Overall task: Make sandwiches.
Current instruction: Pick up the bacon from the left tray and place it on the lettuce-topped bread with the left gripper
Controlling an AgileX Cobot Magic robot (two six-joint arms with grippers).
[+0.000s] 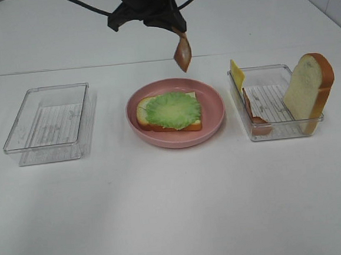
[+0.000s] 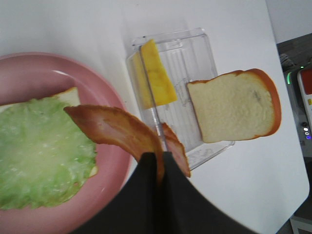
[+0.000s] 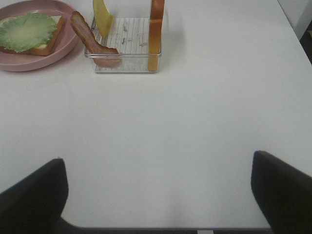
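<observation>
While left pincer clamps bacon strip above rim of pink plate, right pincer hangs wide-jawed over bench, well apart from tray.

Plate between trays, lettuce on bread (on plate)

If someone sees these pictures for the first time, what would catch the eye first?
The left gripper dangles a bacon strip in the air near the pink plate, where a lettuce leaf lies on a bread slice. A second bread slice leans upright in the right-hand clear tray.
</observation>
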